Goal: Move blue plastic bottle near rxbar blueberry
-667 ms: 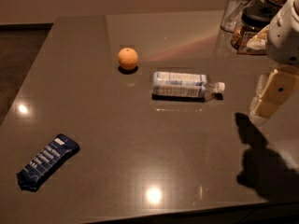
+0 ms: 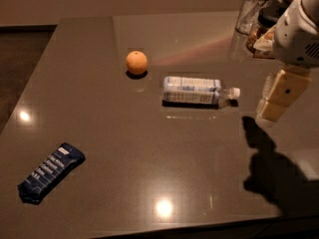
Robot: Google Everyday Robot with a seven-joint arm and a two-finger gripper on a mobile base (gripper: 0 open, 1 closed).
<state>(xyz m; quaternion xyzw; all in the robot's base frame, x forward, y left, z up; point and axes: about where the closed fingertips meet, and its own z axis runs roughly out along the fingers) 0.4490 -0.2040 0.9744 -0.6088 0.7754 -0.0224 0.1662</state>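
The blue plastic bottle lies on its side in the middle of the table, with its white cap pointing right. The rxbar blueberry, in a dark navy wrapper with white text, lies flat near the front left corner, far from the bottle. My gripper hangs above the table at the right edge of the camera view. It is a little to the right of the bottle's cap and apart from it, and it holds nothing. Its shadow falls on the table below it.
An orange sits just behind and left of the bottle. A clear drinking glass and a dark-lidded jar stand at the back right corner. The grey table ends close at the front and left.
My gripper has shifted slightly to the left, toward the bottle's cap. The bottle, the bar and the orange have not moved.
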